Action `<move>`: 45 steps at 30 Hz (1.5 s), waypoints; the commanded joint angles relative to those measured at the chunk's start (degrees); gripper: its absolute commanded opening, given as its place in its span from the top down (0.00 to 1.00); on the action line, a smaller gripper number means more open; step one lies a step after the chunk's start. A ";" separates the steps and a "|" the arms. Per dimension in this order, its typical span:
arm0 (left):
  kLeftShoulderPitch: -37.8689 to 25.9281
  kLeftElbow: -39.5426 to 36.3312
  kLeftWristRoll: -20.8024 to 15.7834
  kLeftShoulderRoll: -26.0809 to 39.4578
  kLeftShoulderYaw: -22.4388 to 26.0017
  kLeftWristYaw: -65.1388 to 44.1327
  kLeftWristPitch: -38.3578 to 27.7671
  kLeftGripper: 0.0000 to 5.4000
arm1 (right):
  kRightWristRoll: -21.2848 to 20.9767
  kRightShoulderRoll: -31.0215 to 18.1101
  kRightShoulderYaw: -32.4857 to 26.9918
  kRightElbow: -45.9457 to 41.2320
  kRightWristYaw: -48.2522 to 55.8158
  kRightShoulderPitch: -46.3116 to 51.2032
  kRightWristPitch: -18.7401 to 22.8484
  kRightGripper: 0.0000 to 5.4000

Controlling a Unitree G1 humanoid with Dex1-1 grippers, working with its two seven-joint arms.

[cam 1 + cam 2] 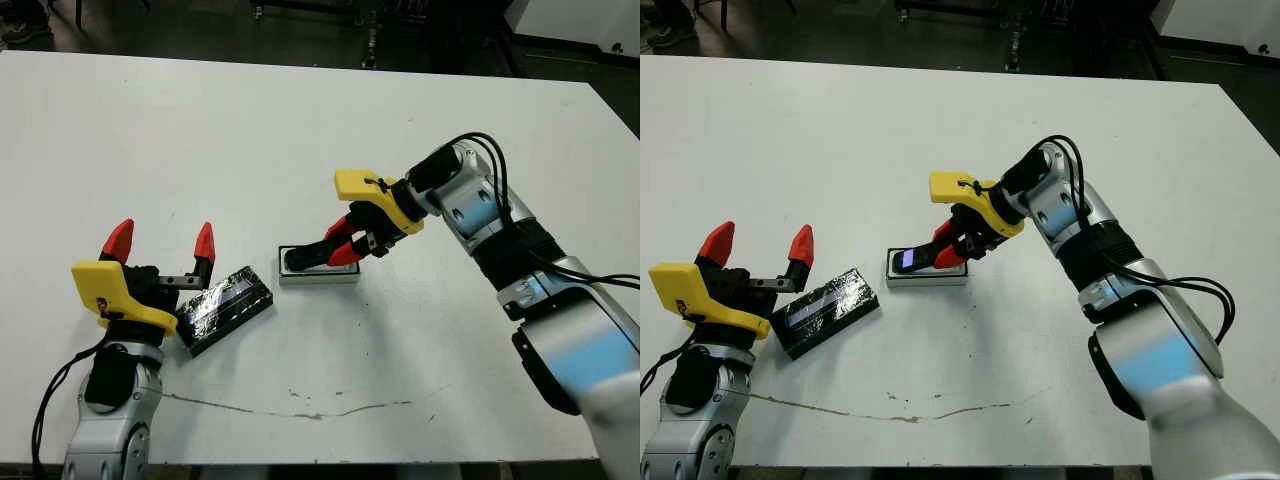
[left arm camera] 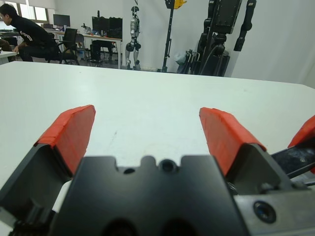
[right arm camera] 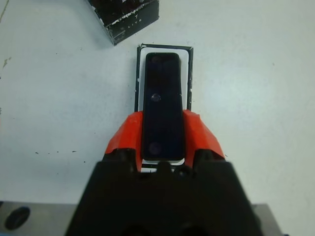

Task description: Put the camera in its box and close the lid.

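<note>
Table [image 1: 250, 130]: a white top is seen, with a thin dark crack line running along near its front edge; the task's things are gathered in the front half, left of centre.
Right arm [image 1: 500, 240]: it is reached in from the front right corner toward the table's middle, with black cables looped over its wrist.
Left arm [image 1: 110, 400]: it is raised at the front left corner, with a yellow bracket at the wrist.
Lid [image 1: 225, 308]: a black slab with a streaky, shiny top is laid flat near the front edge, askew to it, just beside the left gripper and near the box without touching it.
Box [image 1: 320, 272]: a shallow tray with a black rim is set flat, right of the lid and nearer the table's centre; it is left uncovered.
Camera [image 3: 162, 110]: the slim dark bar is held lengthwise over the box, inside its rim as seen from the right wrist; whether it rests on the tray floor cannot be told.
Right gripper [image 1: 342, 240]: its red fingertips are clamped on the camera's two long sides.
Left gripper [image 1: 160, 240]: its red fingertips are spread wide apart, pointing level toward the table's back, with nothing held between them.
</note>
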 commanded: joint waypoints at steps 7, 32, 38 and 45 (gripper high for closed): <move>1.07 -0.31 -0.05 -0.03 -0.14 0.04 0.40 0.00 | -1.37 0.37 1.21 -1.65 -0.79 1.65 0.43 0.70; 1.30 -0.03 0.24 -0.14 -0.23 -0.22 -0.14 0.00 | -2.72 0.75 2.63 -5.06 -3.27 3.66 -0.01 0.46; 1.33 -0.43 0.53 -0.06 -0.29 0.19 0.58 0.00 | -2.85 -0.37 0.61 -1.35 -4.64 1.56 -1.32 0.28; 1.36 -0.59 0.44 -0.01 -0.33 0.07 0.68 0.00 | -0.89 -2.48 -4.15 1.86 -4.28 -1.39 1.13 0.07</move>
